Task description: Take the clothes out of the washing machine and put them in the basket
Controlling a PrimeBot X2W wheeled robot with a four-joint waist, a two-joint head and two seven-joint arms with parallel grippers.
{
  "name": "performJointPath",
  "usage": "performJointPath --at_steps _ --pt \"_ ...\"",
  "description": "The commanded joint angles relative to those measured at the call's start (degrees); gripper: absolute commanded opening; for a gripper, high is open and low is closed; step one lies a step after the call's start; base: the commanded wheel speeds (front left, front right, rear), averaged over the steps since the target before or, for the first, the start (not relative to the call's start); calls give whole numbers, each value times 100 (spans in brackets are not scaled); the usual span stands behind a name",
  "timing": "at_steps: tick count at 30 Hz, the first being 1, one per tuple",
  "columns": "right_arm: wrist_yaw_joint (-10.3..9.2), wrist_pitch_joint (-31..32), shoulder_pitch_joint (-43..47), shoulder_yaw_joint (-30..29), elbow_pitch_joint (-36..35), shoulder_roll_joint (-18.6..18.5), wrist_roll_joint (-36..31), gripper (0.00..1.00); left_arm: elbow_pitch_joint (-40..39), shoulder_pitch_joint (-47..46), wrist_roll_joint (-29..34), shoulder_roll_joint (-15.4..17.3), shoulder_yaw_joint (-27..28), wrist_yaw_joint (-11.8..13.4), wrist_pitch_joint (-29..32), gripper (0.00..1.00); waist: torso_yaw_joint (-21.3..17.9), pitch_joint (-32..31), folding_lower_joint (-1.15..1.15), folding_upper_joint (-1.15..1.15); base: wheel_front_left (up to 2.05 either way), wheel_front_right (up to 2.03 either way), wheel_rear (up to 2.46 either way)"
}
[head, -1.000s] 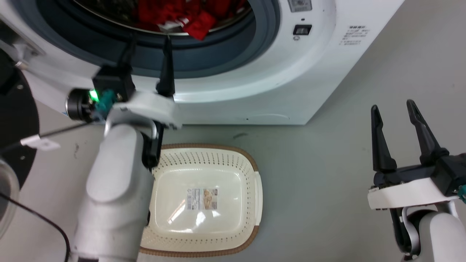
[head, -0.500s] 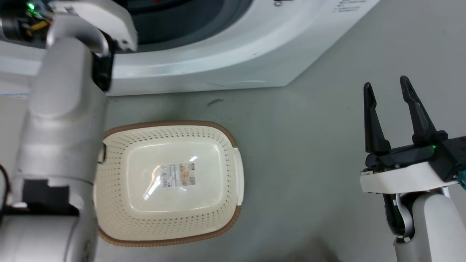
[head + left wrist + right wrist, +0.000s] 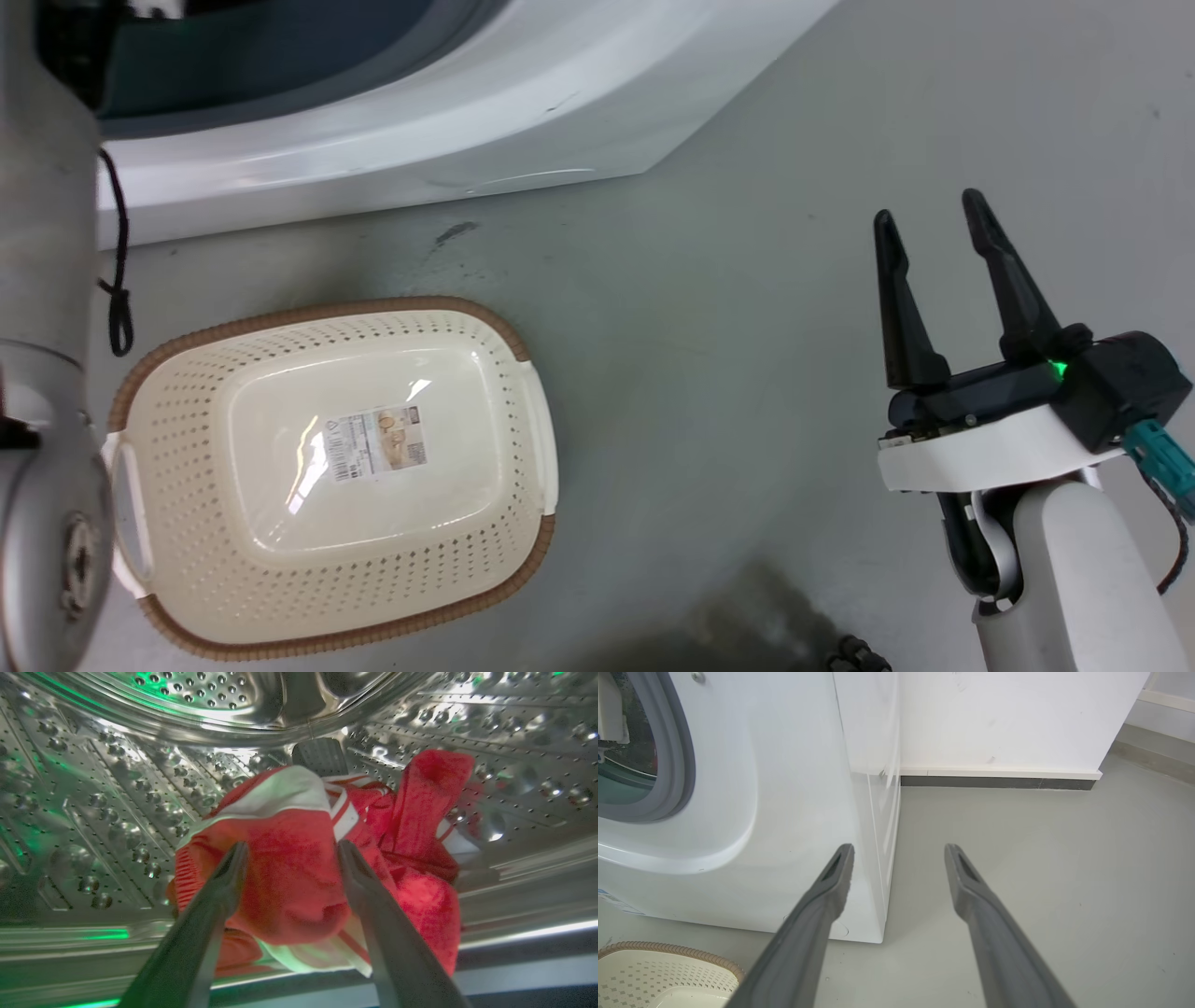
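The left forearm [image 3: 42,233] runs pale up the head view's left edge, and the left jaws stand spread in the left wrist view (tips well apart). The right forearm [image 3: 1064,569] rises at lower right; the right jaws point up that view, likewise parted.

You saw bright red, white-striped fabric clothes [image 3: 289,872] heaped in the shiny perforated steel drum [image 3: 117,812] of the large white washing machine [image 3: 467,121]; the cream perforated plastic basket [image 3: 317,312], brown-rimmed, stood empty just before it.
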Motion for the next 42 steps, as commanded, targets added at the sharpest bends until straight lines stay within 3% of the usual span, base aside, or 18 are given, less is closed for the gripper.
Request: performJointPath --at_steps 1,10,11,12,13,18,25,30,42 --pt "-4 -25 -102 39 28 8 25 100 79 -133 14 74 -20 -13 159 100 -101 -3 -1 0 0 0 0" --pt "-4 -29 -144 249 38 8 174 100 570 -757 16 425 -148 -94 1622 100 -339 123 -1 0 0 0 0" --pt "-4 -29 -152 279 46 9 205 100 599 -820 23 440 -170 -97 1768 50 -360 138 -1 0 0 0 0" --pt "-4 -29 -161 293 54 9 221 100 621 -842 25 462 -188 -103 1879 30 -377 148 -1 0 0 0 0" --pt "-4 -29 -164 295 65 8 229 100 632 -856 24 485 -201 -94 1950 0 -391 157 -1 0 0 0 0" --pt "-4 -30 -183 315 80 9 295 100 613 -880 -19 562 -222 -8 2077 0 -453 186 -1 0 0 0 0" --pt "-4 -28 -159 263 144 9 324 100 417 -676 -66 519 -244 94 1675 0 -397 126 -1 0 0 0 0" --pt "-4 -28 -196 253 271 9 332 100 204 -269 -109 462 -265 109 923 0 -303 -74 -1 0 0 0 0" --pt "-4 -29 56 76 492 8 174 100 77 1169 -525 67 -75 95 -1536 0 -6 -992 -1 0 0 0 0"
